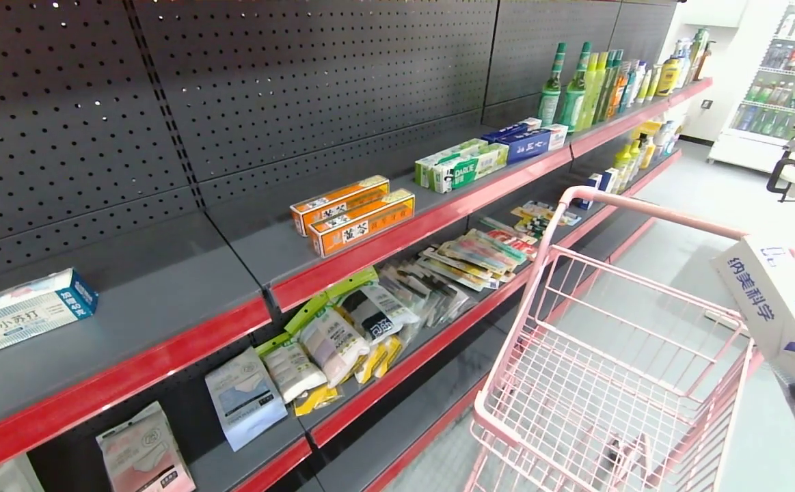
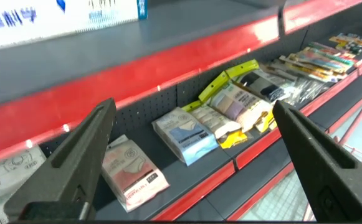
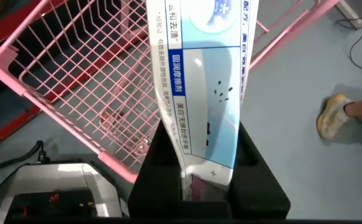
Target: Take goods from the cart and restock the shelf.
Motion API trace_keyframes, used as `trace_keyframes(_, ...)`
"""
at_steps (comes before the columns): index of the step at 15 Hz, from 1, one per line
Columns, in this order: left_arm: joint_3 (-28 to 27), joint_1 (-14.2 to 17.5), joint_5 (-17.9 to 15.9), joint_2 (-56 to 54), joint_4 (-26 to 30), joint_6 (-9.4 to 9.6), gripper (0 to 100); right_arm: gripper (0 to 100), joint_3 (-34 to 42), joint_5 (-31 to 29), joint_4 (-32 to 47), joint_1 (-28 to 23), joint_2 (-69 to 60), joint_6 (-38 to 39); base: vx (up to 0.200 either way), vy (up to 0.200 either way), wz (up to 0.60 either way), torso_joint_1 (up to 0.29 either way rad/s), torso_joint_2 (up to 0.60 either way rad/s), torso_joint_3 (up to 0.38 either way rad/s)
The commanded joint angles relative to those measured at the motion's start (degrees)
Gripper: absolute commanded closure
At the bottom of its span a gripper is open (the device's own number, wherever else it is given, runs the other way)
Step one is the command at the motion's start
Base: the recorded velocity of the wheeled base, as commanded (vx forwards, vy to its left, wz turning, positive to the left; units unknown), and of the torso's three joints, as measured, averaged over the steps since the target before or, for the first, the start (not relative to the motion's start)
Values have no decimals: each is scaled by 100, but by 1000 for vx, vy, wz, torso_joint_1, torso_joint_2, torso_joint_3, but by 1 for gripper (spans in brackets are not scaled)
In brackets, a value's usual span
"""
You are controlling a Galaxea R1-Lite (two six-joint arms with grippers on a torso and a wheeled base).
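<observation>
Box (image 1: 773,307): my right gripper (image 3: 205,163) squeezed it, at right edge.
Left gripper (image 2: 193,106): wide open, empty.
Shelf (image 1: 165,280): I thought, lay it flat there, slowly.

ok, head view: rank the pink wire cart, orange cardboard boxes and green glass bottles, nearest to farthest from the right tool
1. Pink wire cart, just left of the right tool, which holds a white-and-blue carton.
2. Orange cardboard boxes, on the top shelf, across the cart.
3. Green glass bottles, that shelf's far end.
</observation>
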Motion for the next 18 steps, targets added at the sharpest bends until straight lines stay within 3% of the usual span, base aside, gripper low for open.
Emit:
trace_keyframes(1,0,0,2,5,-2,0,0,100,130,-10,-5,-34,-330,-10,0,0,0,242,-564,-310)
trace_keyframes(18,0,0,10,5,-2,0,0,100,60,87,-14,10,-137,-687,0,0,0,179,-399,-228)
